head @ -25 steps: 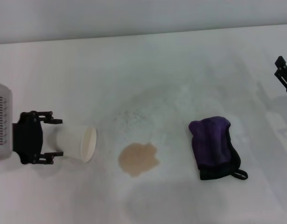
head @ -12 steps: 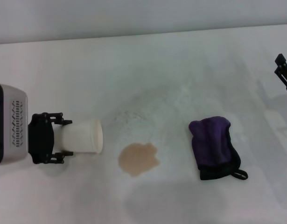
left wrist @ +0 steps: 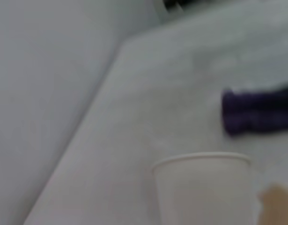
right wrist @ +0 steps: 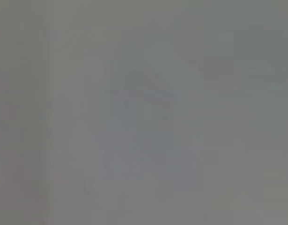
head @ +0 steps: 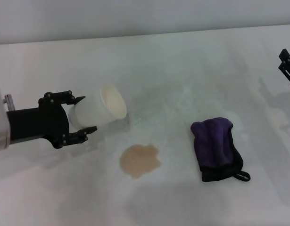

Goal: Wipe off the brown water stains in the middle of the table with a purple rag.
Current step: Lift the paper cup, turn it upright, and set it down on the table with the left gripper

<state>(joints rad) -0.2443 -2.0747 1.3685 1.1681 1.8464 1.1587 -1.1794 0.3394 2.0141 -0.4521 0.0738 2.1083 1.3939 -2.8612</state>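
The brown water stain (head: 140, 161) is a tan blotch on the white table (head: 182, 70), near the middle front. The purple rag (head: 215, 147) lies folded to its right, black loop toward the front; it also shows in the left wrist view (left wrist: 258, 112). My left gripper (head: 78, 116) is shut on a white paper cup (head: 100, 109), held tilted, mouth up and to the right, left of and behind the stain. The cup fills the near part of the left wrist view (left wrist: 204, 187), with the stain's edge (left wrist: 277, 199) beside it. My right gripper (head: 287, 68) is at the far right edge, away from the rag.
The table's far edge meets a pale wall (head: 135, 19). Faint grey smudges (head: 159, 103) mark the table behind the stain. The right wrist view shows only a blank grey field.
My left gripper has swung right and away from the front with the cup, tipping its mouth upward. The stain, rag and right gripper have not moved.
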